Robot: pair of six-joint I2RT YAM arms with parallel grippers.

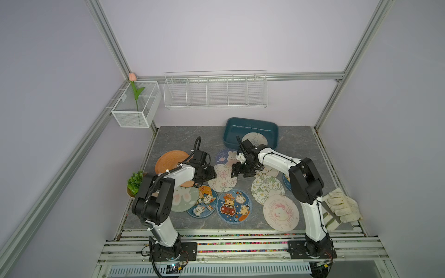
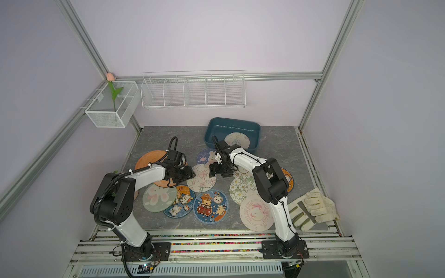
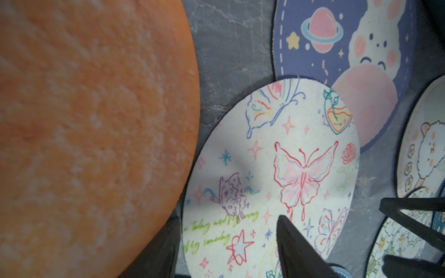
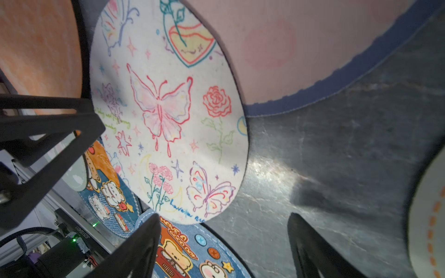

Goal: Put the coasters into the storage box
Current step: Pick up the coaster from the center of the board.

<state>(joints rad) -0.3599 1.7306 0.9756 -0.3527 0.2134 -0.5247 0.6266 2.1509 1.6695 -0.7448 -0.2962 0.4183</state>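
The teal storage box [image 1: 250,121] [image 2: 234,120] stands at the back with one cream coaster [image 1: 255,139] lying in it. Several coasters lie overlapping on the grey table. A cream butterfly coaster [image 1: 222,179] [image 3: 277,168] [image 4: 168,115] sits between both grippers. My left gripper [image 1: 211,176] [image 3: 228,214] is open, its jaws straddling that coaster's edge beside a large orange coaster [image 1: 168,161] [image 3: 84,120]. At the butterfly coaster's other edge my right gripper [image 1: 235,173] [image 4: 224,214] is open over bare table and a blue bear-car coaster [image 1: 233,207] [image 4: 192,252].
A purple bunny coaster [image 1: 227,156], floral coaster [image 1: 267,189], pink-cream coaster [image 1: 280,213] and pale green coaster [image 1: 185,198] surround the grippers. White gloves [image 1: 342,207] lie at the right edge, a small plant [image 1: 135,181] at the left. Wire baskets [image 1: 215,92] hang on the walls.
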